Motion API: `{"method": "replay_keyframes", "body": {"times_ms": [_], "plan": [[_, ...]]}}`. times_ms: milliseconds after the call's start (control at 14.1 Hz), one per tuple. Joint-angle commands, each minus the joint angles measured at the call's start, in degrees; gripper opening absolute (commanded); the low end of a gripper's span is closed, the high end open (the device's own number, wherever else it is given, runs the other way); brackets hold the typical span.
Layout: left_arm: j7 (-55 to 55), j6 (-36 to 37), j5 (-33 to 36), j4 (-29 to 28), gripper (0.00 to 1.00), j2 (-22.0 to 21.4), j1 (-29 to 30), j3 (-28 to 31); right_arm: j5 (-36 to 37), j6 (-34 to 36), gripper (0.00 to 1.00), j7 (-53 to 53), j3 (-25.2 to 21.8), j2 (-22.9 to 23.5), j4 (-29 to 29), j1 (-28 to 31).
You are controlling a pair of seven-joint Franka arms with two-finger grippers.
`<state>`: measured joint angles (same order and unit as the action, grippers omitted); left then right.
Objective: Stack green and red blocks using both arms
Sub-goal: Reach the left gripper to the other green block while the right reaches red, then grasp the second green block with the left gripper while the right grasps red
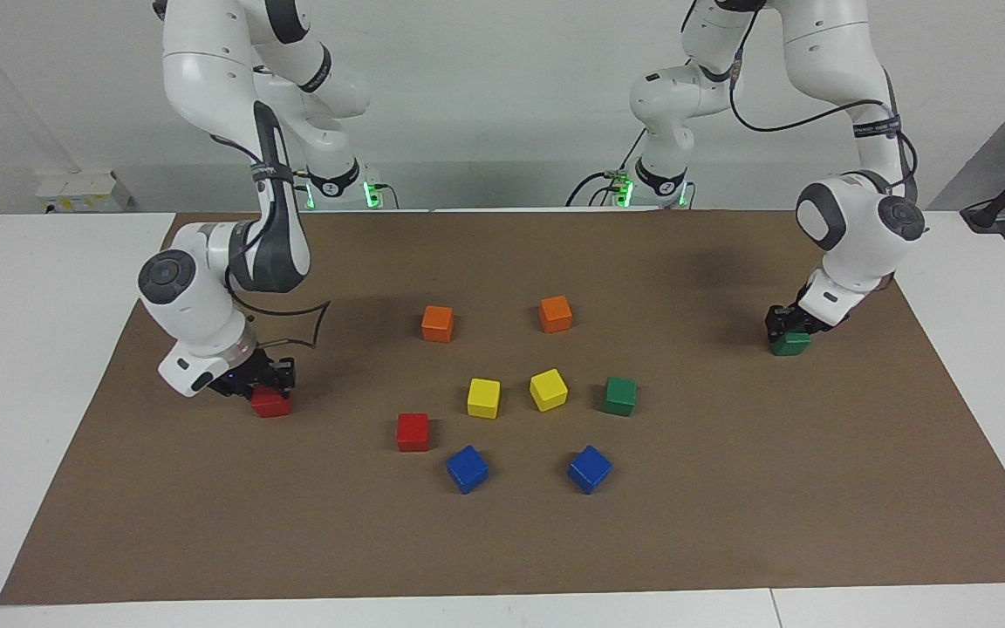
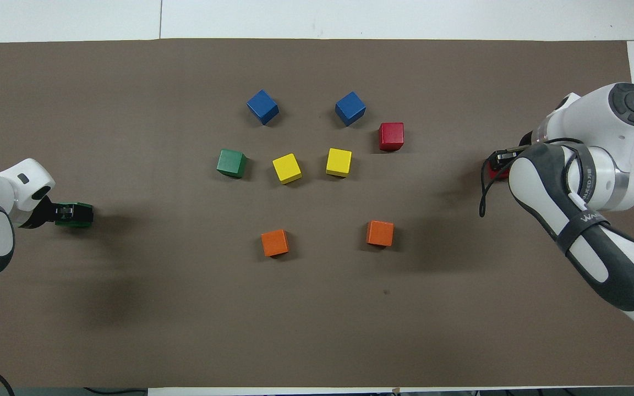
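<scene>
One green block [image 1: 620, 395] [image 2: 231, 163] and one red block [image 1: 413, 432] [image 2: 391, 136] sit free on the mat among the middle cluster. My left gripper [image 1: 789, 331] [image 2: 75, 214] is down at the mat at the left arm's end, opening around the second green block [image 1: 791, 344] [image 2: 77, 215]. My right gripper [image 1: 269, 388] [image 2: 497, 165] is down at the right arm's end, opening around the second red block [image 1: 271, 404], which is mostly hidden under the arm in the overhead view. Both blocks at the grippers look level with the mat.
Two orange cubes [image 1: 437, 324] [image 1: 556, 314] lie nearer to the robots than the cluster. Two yellow cubes [image 1: 483, 398] [image 1: 548, 389] sit between the free red and green blocks. Two blue cubes [image 1: 467, 468] [image 1: 590, 468] lie farthest. A brown mat [image 1: 729, 506] covers the white table.
</scene>
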<state>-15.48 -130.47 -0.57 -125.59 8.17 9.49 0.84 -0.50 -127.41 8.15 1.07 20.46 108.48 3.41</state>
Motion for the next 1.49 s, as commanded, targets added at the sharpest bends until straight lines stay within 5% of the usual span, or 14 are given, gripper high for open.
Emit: {"method": "replay_keyframes", "body": {"times_ms": [0, 285, 498, 996, 1423], "plan": [[-0.6, 12.1, 1.3, 8.9, 1.00, -0.7, -0.2, -0.4, 0.4, 3.6, 1.00, 0.5, 0.2, -3.7, 0.1, 0.5], [0.2, 23.7, 1.0, 22.8, 1.00, 0.2, -5.8, -0.7, 1.6, 16.2, 1.00, -0.7, 0.3, -4.6, -11.0, -0.4], [6.2, 22.4, 0.2, 25.3, 1.00, 1.8, -13.8, -0.9, 3.7, 21.8, 1.00, -11.2, 0.4, -0.5, -21.5, -6.0], [7.0, 14.8, -7.2, 28.4, 1.00, 9.6, -26.5, -0.9, 3.9, 19.8, 1.00, -20.8, 0.4, 10.6, -32.9, -14.0], [7.0, 8.9, -7.1, 28.1, 1.00, 14.4, -30.8, -0.9, 3.2, 16.5, 1.00, -26.2, 1.3, 15.4, -35.8, -15.6]]}}
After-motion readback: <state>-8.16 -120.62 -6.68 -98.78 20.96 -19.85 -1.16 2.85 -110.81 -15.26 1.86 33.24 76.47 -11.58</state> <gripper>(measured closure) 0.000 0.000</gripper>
